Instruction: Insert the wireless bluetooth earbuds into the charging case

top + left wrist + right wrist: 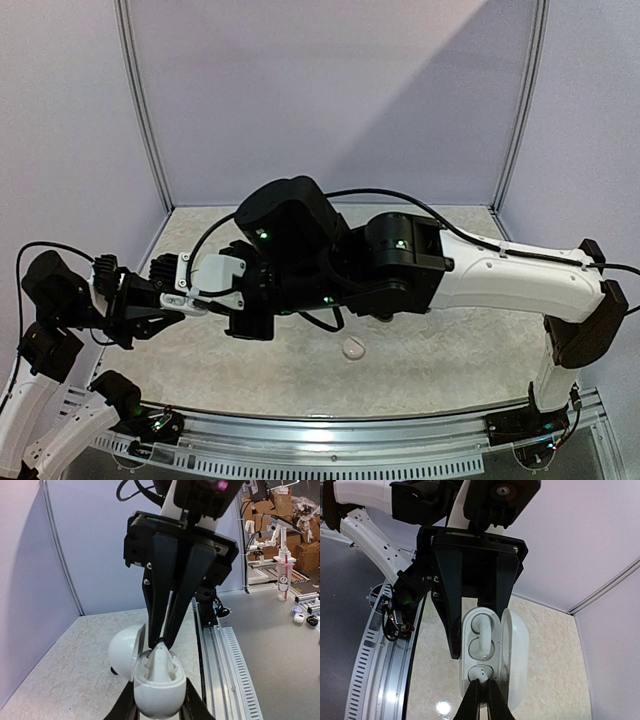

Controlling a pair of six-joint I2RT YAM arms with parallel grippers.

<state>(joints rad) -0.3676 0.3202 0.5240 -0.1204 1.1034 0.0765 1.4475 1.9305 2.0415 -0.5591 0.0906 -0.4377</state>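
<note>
White case (155,695) is clamped, lid open, by the left end effector (159,707). An earbud (480,672) is pinched by the right end effector (481,696), partly within the case's free slot. If released tilted, it may be left unseated or dragged out.

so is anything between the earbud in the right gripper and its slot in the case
Nothing visible. The right gripper holds the white earbud at the free slot of the open charging case; the lid is swung aside, the other earbud in its own slot.
</note>
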